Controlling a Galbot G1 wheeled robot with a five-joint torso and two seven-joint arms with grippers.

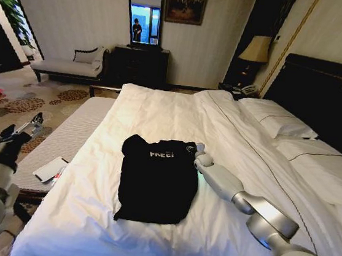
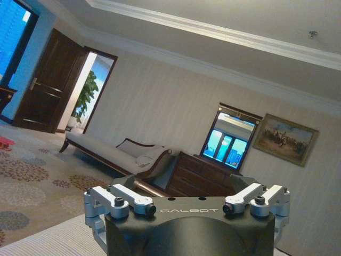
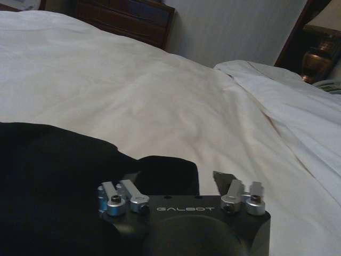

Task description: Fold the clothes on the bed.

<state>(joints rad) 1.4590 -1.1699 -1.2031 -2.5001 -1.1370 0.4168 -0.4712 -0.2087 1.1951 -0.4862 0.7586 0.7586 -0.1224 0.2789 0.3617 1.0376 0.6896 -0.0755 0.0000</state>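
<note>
Hotel bed (image 1: 160, 111) | black T-shirt (image 1: 155, 182) lies mid-bed, sides tucked under | right gripper (image 1: 198, 151) at collar-side corner, fingers spread, seemingly to grasp | left gripper (image 1: 25, 129) parked off bed's left edge, spread.

Place: a hotel-style bedroom.
Bed: a double bed (image 1: 179, 113) with white sheets, pillows (image 1: 280, 120) and a dark, gold-trimmed headboard (image 1: 328, 99).
Furnishings: chaise longue (image 1: 70, 64), dark dresser (image 1: 139, 64) with mirror (image 1: 144, 15), bedside lamp (image 1: 256, 51), framed painting (image 1: 185, 2).
Floor: patterned carpet (image 1: 19, 101).

Pale chaise longue (image 1: 67, 65), dark dresser (image 1: 139, 66), bedside lamp (image 1: 256, 50).
</note>
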